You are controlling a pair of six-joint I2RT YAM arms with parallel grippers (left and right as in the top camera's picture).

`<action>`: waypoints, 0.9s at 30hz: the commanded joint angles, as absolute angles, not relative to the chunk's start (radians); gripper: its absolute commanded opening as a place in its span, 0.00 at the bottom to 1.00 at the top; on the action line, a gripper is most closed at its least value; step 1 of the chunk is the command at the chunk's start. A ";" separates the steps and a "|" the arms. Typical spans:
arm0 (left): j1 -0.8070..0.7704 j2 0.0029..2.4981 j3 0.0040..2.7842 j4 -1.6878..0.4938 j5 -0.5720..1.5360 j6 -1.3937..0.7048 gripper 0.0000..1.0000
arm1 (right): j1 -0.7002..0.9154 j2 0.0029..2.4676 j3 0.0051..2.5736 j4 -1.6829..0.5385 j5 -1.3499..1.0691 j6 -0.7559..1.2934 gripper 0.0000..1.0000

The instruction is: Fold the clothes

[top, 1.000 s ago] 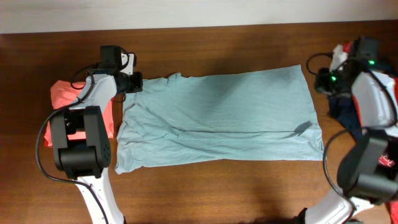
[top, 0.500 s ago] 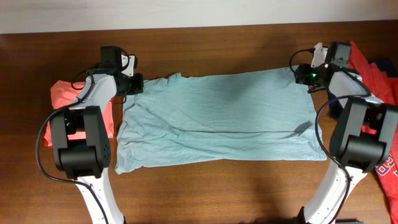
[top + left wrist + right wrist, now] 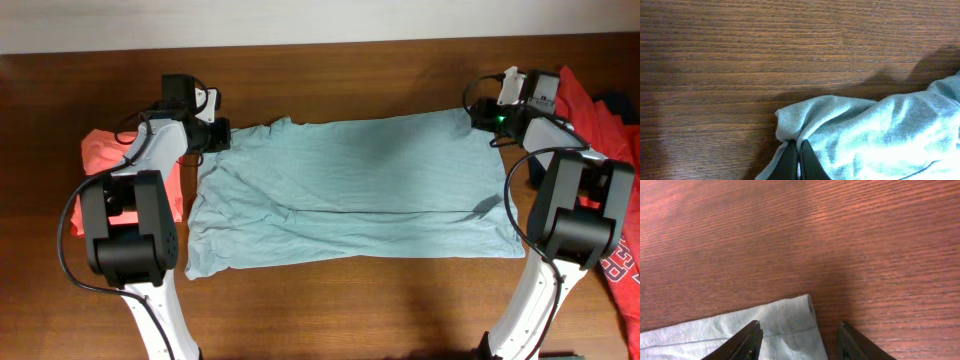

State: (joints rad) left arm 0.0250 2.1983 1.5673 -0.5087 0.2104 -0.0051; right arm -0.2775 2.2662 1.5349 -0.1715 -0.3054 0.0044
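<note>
Left gripper [image 3: 799, 155] first: its two black fingers are pressed tight together, and they've got a bunched-up bit of the pale blue shirt [image 3: 880, 135] pinched between the tips. From the wrist view you can see the cloth puckering and the wrinkles all running in toward that pinch. It's the far corner of the shirt on the left arm's side, right down at the wood.

Right gripper [image 3: 800, 335] is the opposite story. The fingers stand well apart, one on each side of the shirt's other far corner [image 3: 780, 322]. That corner lies flat on the table between them, hem seam showing. Whether the fingertips touch the cloth I can't tell, the bottom of the picture cuts them off.

Seen from above, both grippers [image 3: 222, 135] [image 3: 478, 112] sit at the far edge of the shirt, one at each end, with the arms reaching up from the near side of the table [image 3: 350, 310].

The shirt itself [image 3: 350, 190] is spread across the middle of the dark wooden top, long side running left to right. It's pretty rumpled at the left end, smoother toward the right, and there's a long crease running across it a bit below the middle.

Off to the side: an orange shirt [image 3: 100, 150] is partly under the left arm, just beside the blue one. Over by the right arm there's a red shirt [image 3: 625, 265] with white print and a navy shirt [image 3: 620, 105] heaped at the table's edge.
</note>
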 commanded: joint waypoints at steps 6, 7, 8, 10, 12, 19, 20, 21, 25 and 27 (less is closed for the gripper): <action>0.026 2.189 1.589 -0.509 0.225 -0.019 0.03 | -0.247 2.325 1.547 -0.179 -0.318 0.017 0.20; 0.026 2.189 1.589 -0.509 0.225 -0.018 0.03 | -0.249 2.325 1.551 -0.187 -0.318 0.017 0.14; 0.026 2.189 1.589 -0.509 0.225 -0.019 0.02 | -0.249 2.325 1.555 -0.194 -0.318 0.020 0.08; 0.026 2.189 1.589 -0.509 0.225 -0.018 0.02 | -0.250 2.325 1.559 -0.202 -0.318 0.033 0.04; 0.026 2.189 1.589 -0.505 0.225 -0.018 0.00 | -0.252 2.323 1.573 -0.228 -0.317 0.041 0.04; 0.029 2.159 1.620 -0.507 0.226 -0.018 0.00 | -0.276 2.286 1.728 -0.428 -0.303 0.068 0.04; 0.029 2.144 1.627 -0.506 0.230 -0.018 0.00 | -0.284 2.283 1.780 -0.492 -0.303 0.068 0.04; 0.029 2.127 1.633 -0.508 0.239 -0.018 0.00 | -0.290 2.283 1.839 -0.567 -0.303 0.068 0.04; 0.029 2.082 1.636 -0.520 0.241 -0.018 0.00 | -0.303 2.282 1.980 -0.765 -0.303 0.068 0.04; 0.029 2.064 1.636 -0.540 0.241 -0.018 0.00 | -0.310 2.282 2.033 -0.857 -0.303 0.068 0.04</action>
State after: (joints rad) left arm 0.0250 2.1395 1.6077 -0.5240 0.2218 -0.0086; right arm -0.2943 2.2868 1.9453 -0.7689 -0.3126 0.0578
